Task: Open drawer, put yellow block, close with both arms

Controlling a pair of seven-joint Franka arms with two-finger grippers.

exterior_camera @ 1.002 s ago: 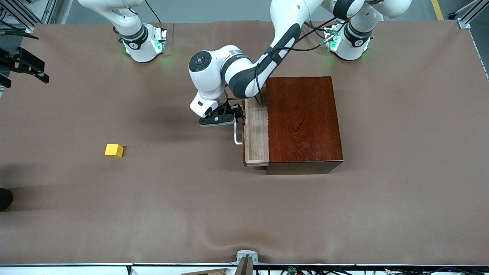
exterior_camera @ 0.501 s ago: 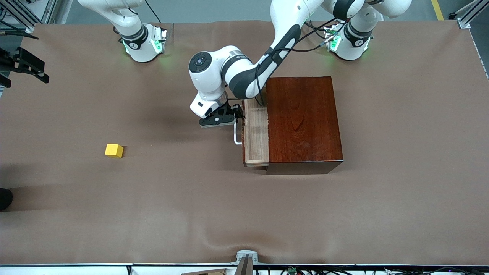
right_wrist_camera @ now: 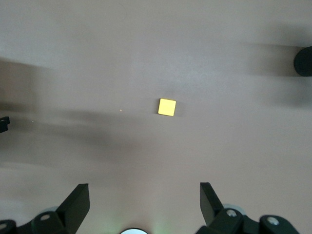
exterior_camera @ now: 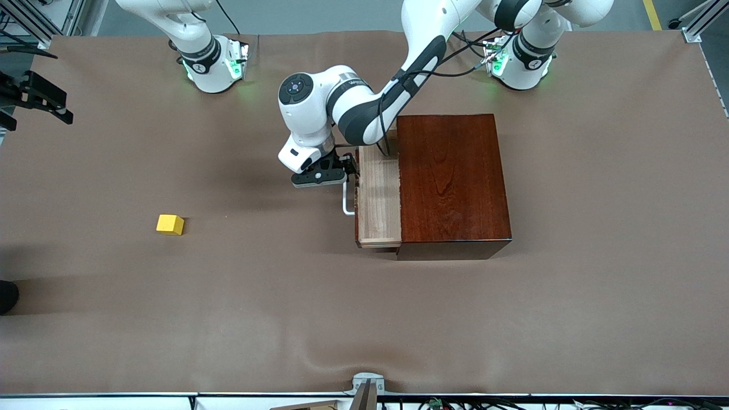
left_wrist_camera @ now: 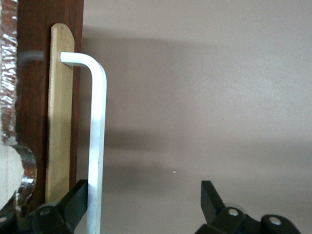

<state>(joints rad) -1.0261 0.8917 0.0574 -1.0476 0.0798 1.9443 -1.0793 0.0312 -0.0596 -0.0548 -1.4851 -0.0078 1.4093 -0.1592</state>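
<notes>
The dark red-brown box (exterior_camera: 450,182) stands mid-table, and its drawer (exterior_camera: 379,199) is partly slid out toward the right arm's end, showing the pale tray. My left gripper (exterior_camera: 347,173) is at the drawer's front, open. The white handle (exterior_camera: 345,206) lies between its fingers, against one finger (left_wrist_camera: 73,200), as the left wrist view (left_wrist_camera: 97,146) shows. The yellow block (exterior_camera: 170,224) lies on the table toward the right arm's end. My right gripper (right_wrist_camera: 145,195) is open and empty, high over the table, with the block (right_wrist_camera: 167,107) below it. It is at the left edge of the front view.
A brown cloth (exterior_camera: 364,319) covers the table. A dark object juts in at the right arm's end, nearer the front camera. A metal bracket (exterior_camera: 367,387) sits at the near edge.
The drawer has slid a little farther out toward the right arm's end, and my left gripper has moved with the handle. The block and right arm have not moved.
</notes>
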